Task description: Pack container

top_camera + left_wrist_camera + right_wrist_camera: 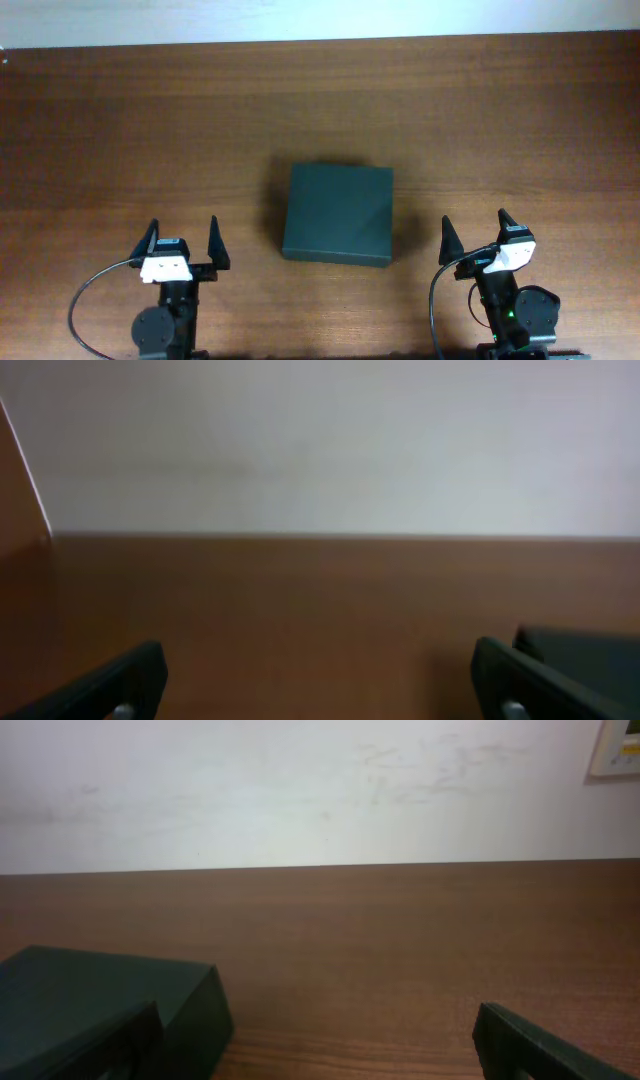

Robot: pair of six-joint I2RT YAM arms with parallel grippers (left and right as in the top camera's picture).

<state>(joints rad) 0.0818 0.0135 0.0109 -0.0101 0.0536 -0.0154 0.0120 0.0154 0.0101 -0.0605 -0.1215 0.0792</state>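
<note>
The container (338, 213), a matte dark green-black box with its lid down, lies flat on the wooden table (320, 110) near the middle. My left gripper (183, 238) stands open near the front edge, to the left of the container and apart from it. To the container's right, my right gripper (476, 232) is also open, with nothing between its fingers. In the right wrist view the container (110, 995) fills the lower left, behind my left fingertip (120, 1045). The left wrist view shows a corner of the container (585, 650) at the far right.
A pale wall (320, 790) runs behind the table's far edge. Bare brown wood lies around the container on all sides. A black cable (85, 300) loops beside the left arm's base.
</note>
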